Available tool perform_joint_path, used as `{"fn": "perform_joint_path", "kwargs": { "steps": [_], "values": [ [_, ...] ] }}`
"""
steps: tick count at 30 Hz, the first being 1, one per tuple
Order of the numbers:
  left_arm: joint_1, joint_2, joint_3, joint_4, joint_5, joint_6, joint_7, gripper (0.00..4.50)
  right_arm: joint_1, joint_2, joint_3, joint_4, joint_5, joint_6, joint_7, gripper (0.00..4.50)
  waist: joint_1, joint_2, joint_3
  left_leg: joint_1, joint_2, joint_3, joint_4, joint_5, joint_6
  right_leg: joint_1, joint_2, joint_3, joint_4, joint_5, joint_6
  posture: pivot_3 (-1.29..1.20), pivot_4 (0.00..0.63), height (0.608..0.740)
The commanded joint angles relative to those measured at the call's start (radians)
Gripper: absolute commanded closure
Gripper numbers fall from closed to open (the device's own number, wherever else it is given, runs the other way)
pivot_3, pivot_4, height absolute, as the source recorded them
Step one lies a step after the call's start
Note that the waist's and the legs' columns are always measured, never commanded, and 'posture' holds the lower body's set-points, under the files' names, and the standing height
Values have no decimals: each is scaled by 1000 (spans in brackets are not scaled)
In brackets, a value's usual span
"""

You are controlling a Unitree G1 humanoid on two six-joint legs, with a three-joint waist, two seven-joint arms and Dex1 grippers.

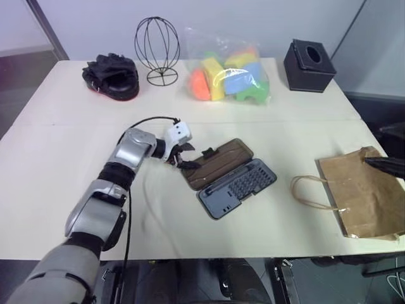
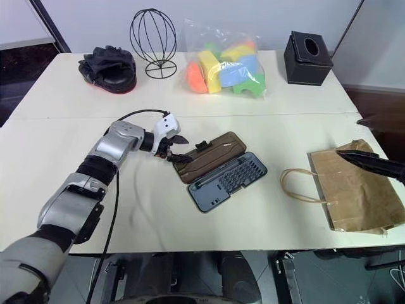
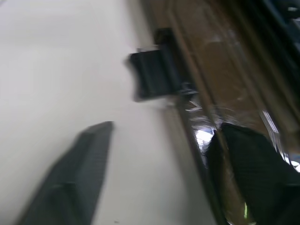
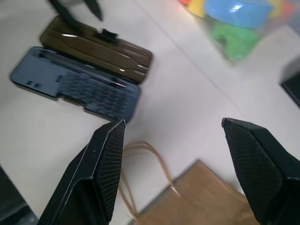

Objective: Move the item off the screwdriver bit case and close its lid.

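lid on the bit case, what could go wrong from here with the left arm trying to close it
The lid lies flat open on the table, and the left gripper sits at its outer edge near the latch tab. Its jaws could slide over the thin edge instead of lifting it. A sideways push might shove the whole screwdriver bit case across the table. Swung shut too fast, the lid could jolt the bits.
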Motion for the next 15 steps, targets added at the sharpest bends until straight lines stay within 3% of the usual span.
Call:
{"fn": "perform_joint_path", "kwargs": {
  "steps": [1, 4, 5, 10, 15],
  "values": [
    [22, -1, -30, -8, 28, 19, -45, 2743, -27, 11, 16, -41, 27, 7, -26, 1041, 0, 0, 0, 0, 0, 0, 0, 0, 0, 0, 0, 0, 0, 0, 0, 0, 150, 737],
    [33, 17, -32, -36, 30, 29, -84, 4305, -34, 19, 36, -55, 34, 7, -30, 1041, 0, 0, 0, 0, 0, 0, 0, 0, 0, 0, 0, 0, 0, 0, 0, 0, 150, 737],
    [38, 27, -35, -44, 35, 30, -93, 4465, -37, 20, 43, -57, 35, 5, -33, 1041, -1, 0, 0, 0, 0, 0, 0, 0, 0, 0, 0, 0, 0, 0, 0, 0, 150, 737],
    [67, 97, -53, -69, 67, -15, -131, 4465, -69, 20, 90, -47, 57, -4, -50, 1041, -14, 1, -1, 1, 0, 0, -1, 0, 0, 0, 1, 0, 1, 0, 0, 0, 150, 737],
    [88, 260, -17, -92, 42, -221, -252, 4465, -143, 25, 252, -50, 106, -58, -75, 1041, -43, 0, 0, 3, 3, 0, -3, 0, 0, -1, 4, 2, 1, 0, -2, 0, 150, 737]
  ]
}}
